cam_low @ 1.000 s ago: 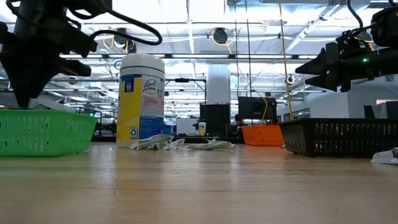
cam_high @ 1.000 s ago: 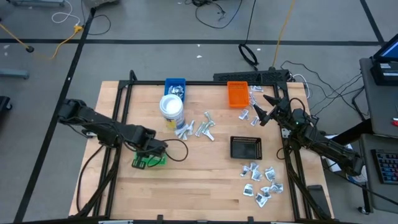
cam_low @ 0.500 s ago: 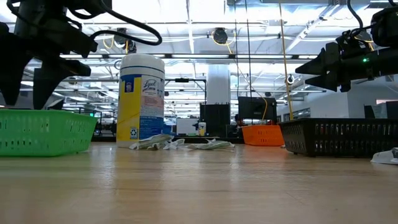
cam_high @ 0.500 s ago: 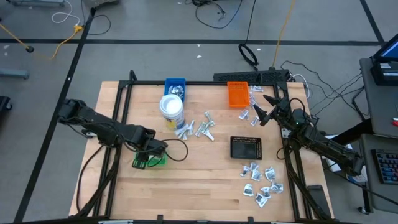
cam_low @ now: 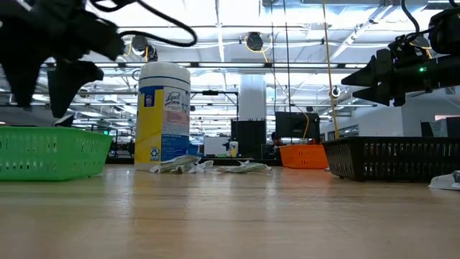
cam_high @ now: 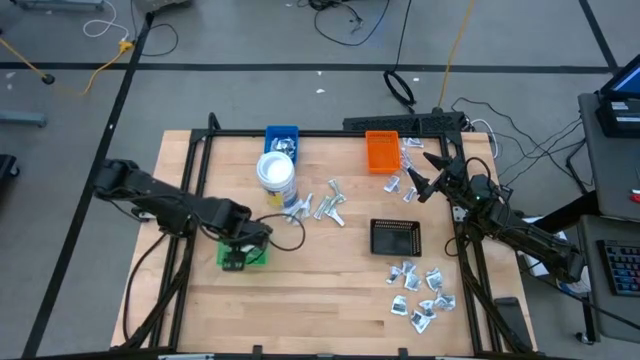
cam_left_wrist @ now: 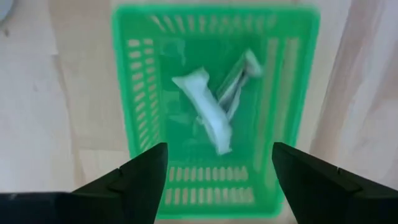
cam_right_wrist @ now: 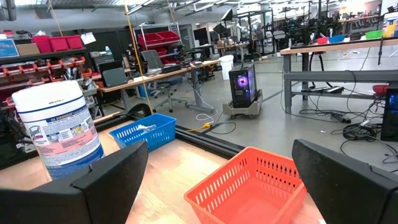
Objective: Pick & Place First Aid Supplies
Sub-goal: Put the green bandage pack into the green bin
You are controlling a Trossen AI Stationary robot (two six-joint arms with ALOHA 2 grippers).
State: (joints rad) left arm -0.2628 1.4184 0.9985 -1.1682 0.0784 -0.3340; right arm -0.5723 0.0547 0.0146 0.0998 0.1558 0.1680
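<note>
My left gripper (cam_high: 240, 248) hangs open above the green tray (cam_high: 252, 258) at the table's left, pointing down; its fingers stand clear of the tray's rim (cam_low: 50, 131) in the low view. Inside the tray lie white first aid packets (cam_left_wrist: 211, 115), crossed over one another on its floor. My right gripper (cam_high: 425, 178) waits open above the table's far right, beside the orange tray (cam_high: 381, 150). Loose first aid supplies lie in a heap at the table's middle (cam_high: 318, 206) and in another at the near right (cam_high: 420, 296).
A white tub with a blue label (cam_high: 275, 172) stands behind the middle heap. A blue tray (cam_high: 282, 135) sits at the far edge, with a black tray (cam_high: 396, 237) right of centre. More packets (cam_high: 408, 152) lie beside the orange tray. Bare wood lies along the near edge.
My left gripper has opened over the green tray and has risen a little above its rim. My right arm has kept still.
</note>
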